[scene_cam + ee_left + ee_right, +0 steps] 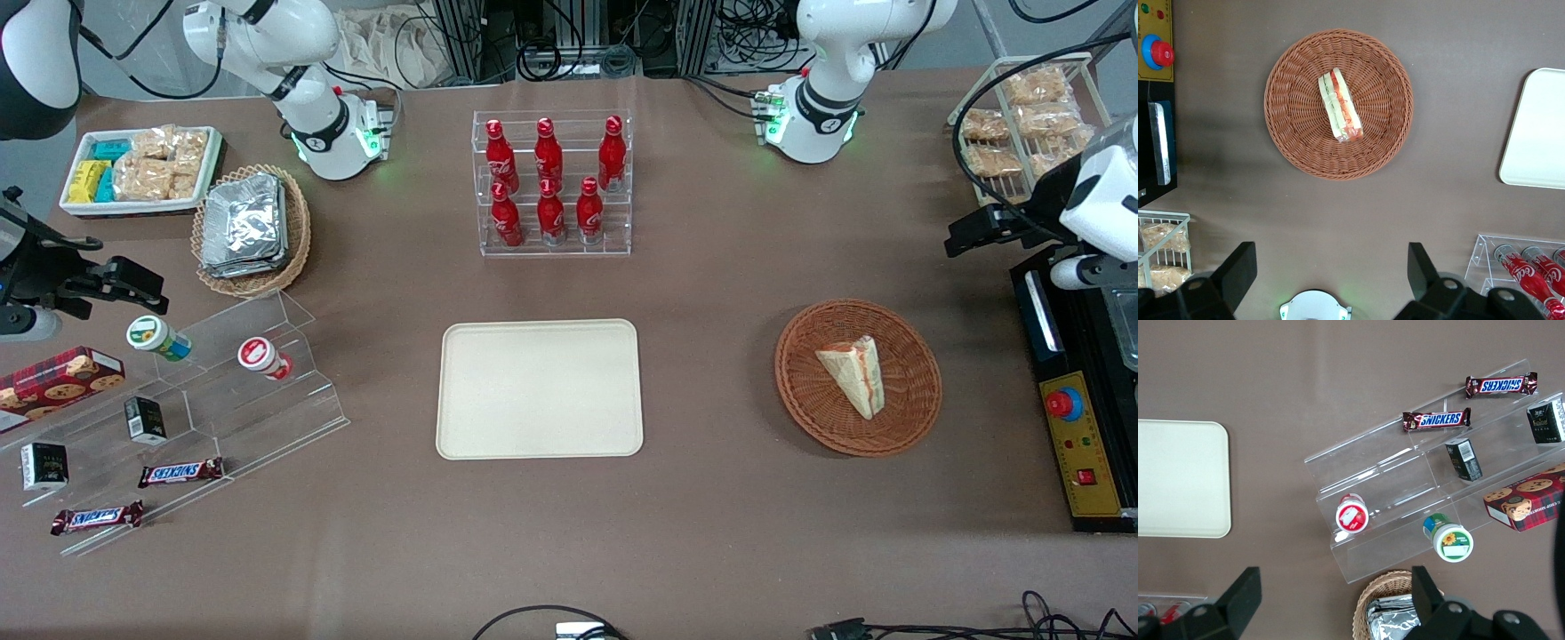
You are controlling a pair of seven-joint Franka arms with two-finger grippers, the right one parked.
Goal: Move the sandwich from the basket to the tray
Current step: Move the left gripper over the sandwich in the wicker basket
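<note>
A: We log the claw (1328, 270) high above the table, fingers spread wide, gripping nothing. Directly beneath and just ahead of it sits the round woven wicker basket (1338, 103), rim unobstructed all round.

B: We note the sandwich (1340, 105), a triangular wedge in clear wrap, lying in the basket's middle, filling edge up. Bare brown tablecloth (711, 293) separates basket from the flat, smooth cream tray (540, 388), well apart from the claw, toward the parked arm's end.
</note>
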